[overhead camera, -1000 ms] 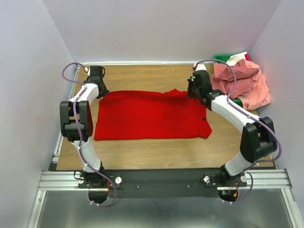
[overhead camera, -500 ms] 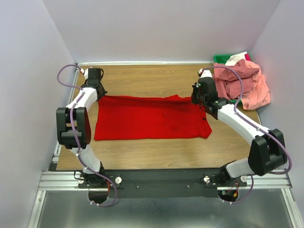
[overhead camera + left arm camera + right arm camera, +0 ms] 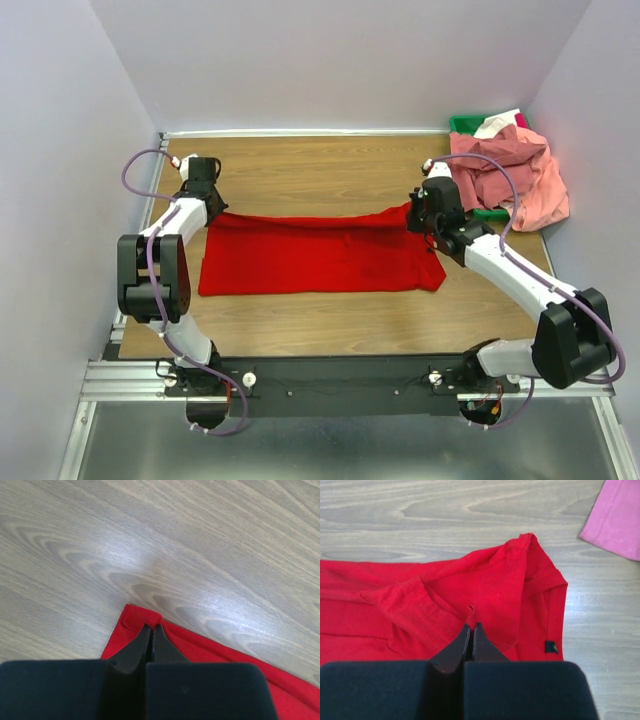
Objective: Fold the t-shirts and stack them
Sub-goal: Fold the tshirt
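A bright red t-shirt (image 3: 315, 255) lies spread across the middle of the table. My left gripper (image 3: 207, 210) is shut on its far left corner (image 3: 137, 620), the cloth pinched between the black fingers (image 3: 131, 652). At the shirt's far right edge, my right gripper (image 3: 420, 215) is shut on a small fold of red cloth (image 3: 471, 611). That far edge hangs slightly raised between the two grippers. Salmon pink t-shirts (image 3: 510, 175) lie heaped at the back right; a pink edge (image 3: 617, 520) shows in the right wrist view.
A green plastic bin (image 3: 468, 124) sits under the pink heap in the back right corner. Bare wooden table (image 3: 300, 165) lies beyond the red shirt. White walls close in the back and both sides.
Both grippers have drawn the red shirt's far edge towards the near side, so the shirt now looks narrower front to back. Both stayed shut on the cloth.
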Motion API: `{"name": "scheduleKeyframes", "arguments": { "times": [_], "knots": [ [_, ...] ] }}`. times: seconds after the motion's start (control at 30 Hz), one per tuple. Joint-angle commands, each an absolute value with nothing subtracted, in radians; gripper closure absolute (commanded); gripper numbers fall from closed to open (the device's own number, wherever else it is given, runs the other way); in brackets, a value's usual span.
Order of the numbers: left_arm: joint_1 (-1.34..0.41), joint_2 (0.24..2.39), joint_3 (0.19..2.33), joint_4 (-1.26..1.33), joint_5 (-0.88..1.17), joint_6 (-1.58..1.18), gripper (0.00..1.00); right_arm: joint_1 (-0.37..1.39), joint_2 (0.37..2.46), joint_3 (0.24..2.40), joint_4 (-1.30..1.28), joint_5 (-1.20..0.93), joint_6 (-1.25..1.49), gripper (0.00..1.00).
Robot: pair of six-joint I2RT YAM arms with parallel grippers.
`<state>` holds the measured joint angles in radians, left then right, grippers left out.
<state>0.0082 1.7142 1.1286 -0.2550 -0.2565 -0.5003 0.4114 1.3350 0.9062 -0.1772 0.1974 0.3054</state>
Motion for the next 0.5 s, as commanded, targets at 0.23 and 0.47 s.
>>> {"name": "scheduleKeyframes", "arguments": {
  "times": [0.23, 0.47],
  "knots": [
    [0.003, 1.64, 1.128, -0.187, -0.316, -0.472, 0.96, 0.417, 1.27, 0.833, -0.192, 0.193, 0.345, 1.0],
    [0.002, 1.588, 1.025, -0.167, -0.324, -0.521, 0.92, 0.416, 1.244, 0.787, -0.195, 0.167, 0.373, 0.99]
  ]
}}
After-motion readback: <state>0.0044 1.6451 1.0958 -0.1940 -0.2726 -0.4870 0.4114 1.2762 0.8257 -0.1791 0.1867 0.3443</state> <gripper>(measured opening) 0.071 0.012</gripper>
